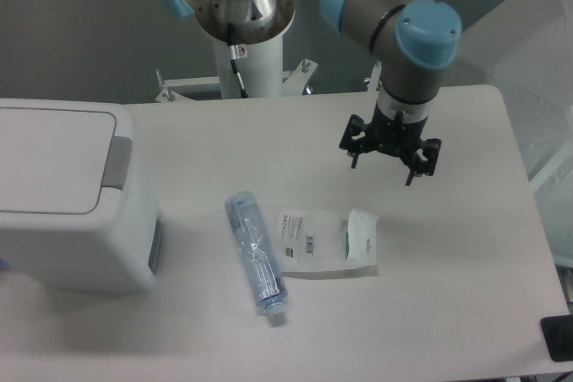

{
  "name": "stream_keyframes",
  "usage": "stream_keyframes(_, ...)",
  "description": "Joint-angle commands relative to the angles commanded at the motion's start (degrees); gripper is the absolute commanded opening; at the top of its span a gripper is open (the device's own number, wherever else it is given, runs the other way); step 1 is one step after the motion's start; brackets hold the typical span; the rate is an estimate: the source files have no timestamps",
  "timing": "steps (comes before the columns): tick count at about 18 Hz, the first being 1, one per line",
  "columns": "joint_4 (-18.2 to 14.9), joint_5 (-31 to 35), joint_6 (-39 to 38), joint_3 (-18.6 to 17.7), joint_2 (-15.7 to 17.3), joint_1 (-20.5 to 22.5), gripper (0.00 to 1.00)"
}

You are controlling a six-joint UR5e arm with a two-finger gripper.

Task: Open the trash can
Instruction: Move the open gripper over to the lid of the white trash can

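The trash can point(72, 194) is a large boxy white bin at the left of the table. Its flat white lid point(49, 160) lies shut, with a grey rectangular push-button point(116, 161) on its right edge. My gripper point(383, 165) hangs over the table's back right part, far to the right of the bin. Its fingers point down and stand apart, open, with nothing between them.
A clear blue-tinted plastic bottle point(255, 255) lies on its side in the middle of the white table point(448, 292). A flat clear packet point(327, 241) with a white and green item lies right of it. The arm's white base column point(243, 42) stands behind.
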Motion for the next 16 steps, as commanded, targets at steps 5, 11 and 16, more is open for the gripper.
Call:
stream_keyframes(5,-9.8,-6.1,-8.0,11.0,-0.9,-3.2,1.00)
stream_keyframes(11,-12.1,-11.2,-14.9,17.8,-2.2,-6.9,1.00)
stream_keyframes(16,-12.1,-15.5,-18.3,17.3,-1.5,-10.0,1.00)
